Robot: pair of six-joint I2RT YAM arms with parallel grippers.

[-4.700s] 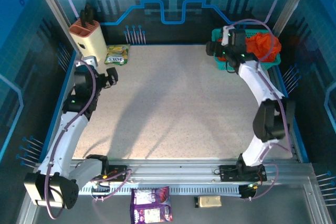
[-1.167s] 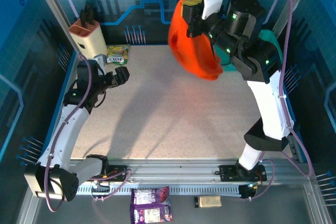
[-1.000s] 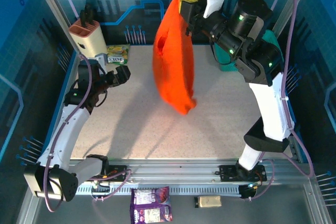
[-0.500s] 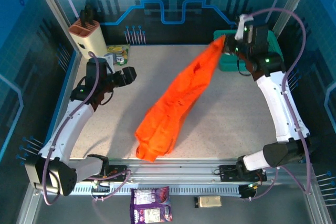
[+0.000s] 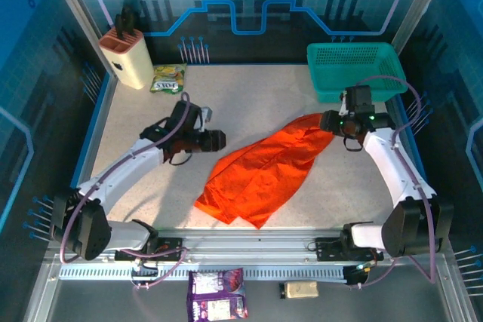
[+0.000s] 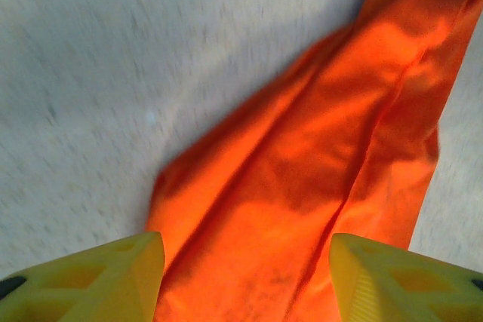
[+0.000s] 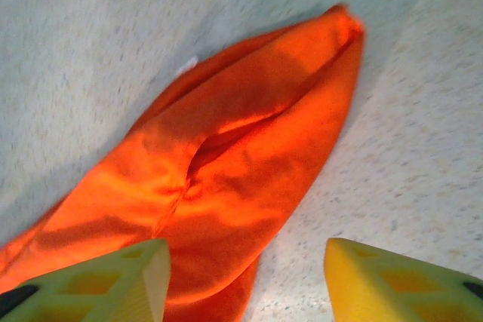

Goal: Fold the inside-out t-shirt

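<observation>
The inside-out t-shirt (image 5: 264, 171) is bright orange and lies bunched in a long diagonal strip on the table, from the far right down to the near middle. My left gripper (image 5: 219, 139) hovers at the strip's upper left edge. In the left wrist view the left gripper (image 6: 245, 284) is open, with wrinkled t-shirt (image 6: 317, 148) below the gap and nothing pinched. My right gripper (image 5: 326, 121) sits at the strip's far right tip. In the right wrist view the right gripper (image 7: 245, 284) is open above the t-shirt (image 7: 241, 141), with bare table under its right finger.
A teal mesh basket (image 5: 353, 69) stands at the back right, just behind the right gripper. A knife block (image 5: 127, 54) and a green packet (image 5: 167, 78) sit at the back left. A purple packet (image 5: 217, 294) lies beyond the front rail.
The right gripper opened and let the shirt go. The shirt settled flat on the table and the right arm came down. The left arm swung right to the shirt, its jaws narrowing.
</observation>
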